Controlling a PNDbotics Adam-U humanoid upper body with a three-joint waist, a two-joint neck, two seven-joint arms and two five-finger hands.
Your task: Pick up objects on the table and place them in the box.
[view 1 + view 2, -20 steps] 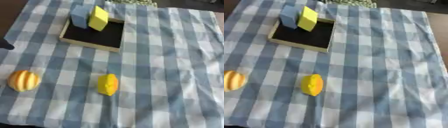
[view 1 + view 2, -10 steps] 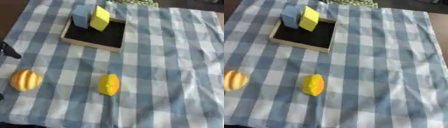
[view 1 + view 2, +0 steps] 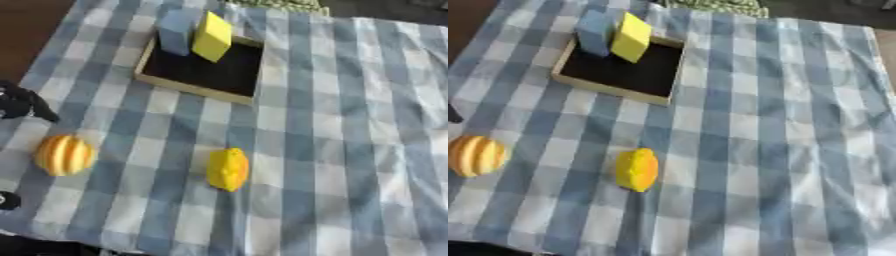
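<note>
A blue-and-white checked cloth [image 3: 350, 150] covers the desk, rumpled along its right side. Nearest the camera, at the lower left edge of the left eye view, a small dark shape shows, too little of it to say what it is. Just beyond, a yellow lemon-shaped object [image 3: 227, 169] lies on the cloth a little left of centre, its long axis running near to far. To its left, well apart from it, sits a round orange object with pale stripes [image 3: 64, 155], like a small pumpkin. Farther back on the left edge, the robot's black left hand [image 3: 22, 103] reaches in from the side above the cloth, near the orange striped object but not touching it; only a part of it shows, and whether its fingers are spread or curled cannot be told. The right hand appears in neither view. At the back, left of centre, stands a shallow rectangular wooden box with a black floor [image 3: 192, 90], set slightly askew. In its far left corner a blue block [image 3: 176, 32] and a yellow block [image 3: 213, 36] stand side by side, touching, the yellow one tilted.
</note>
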